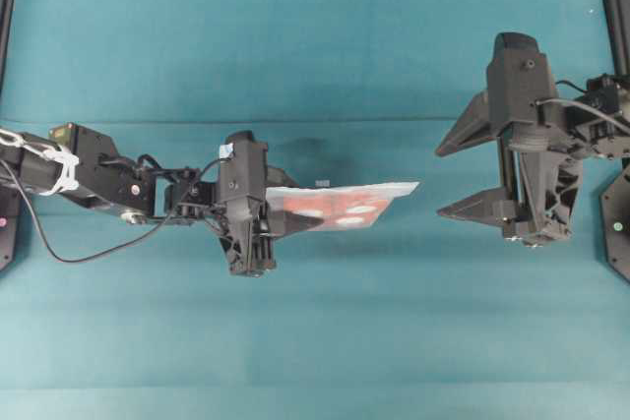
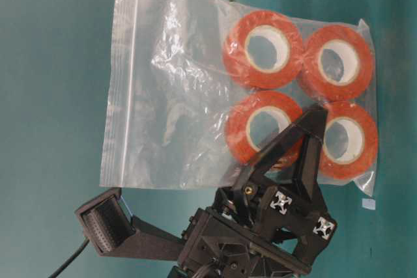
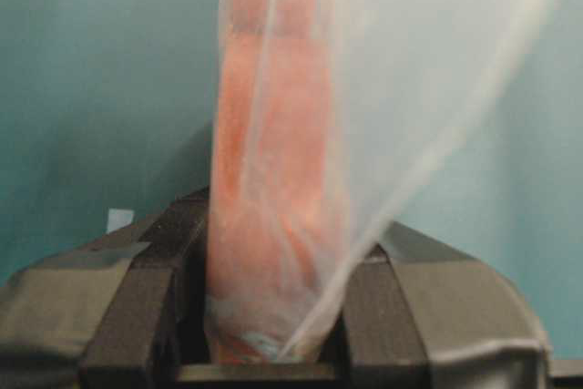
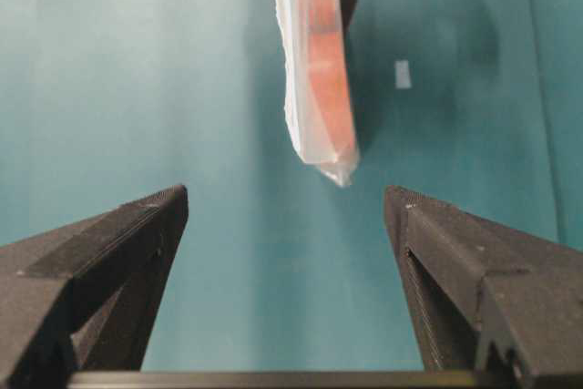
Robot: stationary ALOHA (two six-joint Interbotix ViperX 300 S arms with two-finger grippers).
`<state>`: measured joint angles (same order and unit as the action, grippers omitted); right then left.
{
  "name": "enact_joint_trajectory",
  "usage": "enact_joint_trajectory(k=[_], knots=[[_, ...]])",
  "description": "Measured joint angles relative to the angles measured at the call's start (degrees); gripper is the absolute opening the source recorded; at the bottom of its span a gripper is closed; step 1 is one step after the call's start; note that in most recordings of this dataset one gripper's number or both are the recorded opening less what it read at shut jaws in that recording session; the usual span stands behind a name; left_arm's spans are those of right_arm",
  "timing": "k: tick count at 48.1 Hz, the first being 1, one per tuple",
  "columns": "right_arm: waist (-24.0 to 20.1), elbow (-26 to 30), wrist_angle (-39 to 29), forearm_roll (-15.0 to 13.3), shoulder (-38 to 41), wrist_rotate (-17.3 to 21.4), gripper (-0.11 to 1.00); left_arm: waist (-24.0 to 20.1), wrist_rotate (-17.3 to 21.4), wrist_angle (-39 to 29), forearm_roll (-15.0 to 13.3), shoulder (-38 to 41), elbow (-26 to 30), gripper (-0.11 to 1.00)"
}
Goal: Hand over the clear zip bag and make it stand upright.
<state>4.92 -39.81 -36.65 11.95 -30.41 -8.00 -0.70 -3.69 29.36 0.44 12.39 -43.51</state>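
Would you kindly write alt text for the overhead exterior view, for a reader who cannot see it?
The left gripper holds a clear, crinkly plastic zip bag of orange tape rolls edge-on above the teal table, pointing it toward the right gripper. That gripper waits wide open, apart from the bag's free end.

no readable text, labels, brands or numbers on anything in any view
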Motion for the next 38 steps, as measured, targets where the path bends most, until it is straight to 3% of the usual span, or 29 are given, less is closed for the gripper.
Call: enact_joint_trajectory(k=[38], knots=[[-0.09, -1.67, 0.09, 0.00, 0.00, 1.14, 0.90, -0.18, 0.09, 0.00, 0.00, 0.00, 0.35, 0.24]])
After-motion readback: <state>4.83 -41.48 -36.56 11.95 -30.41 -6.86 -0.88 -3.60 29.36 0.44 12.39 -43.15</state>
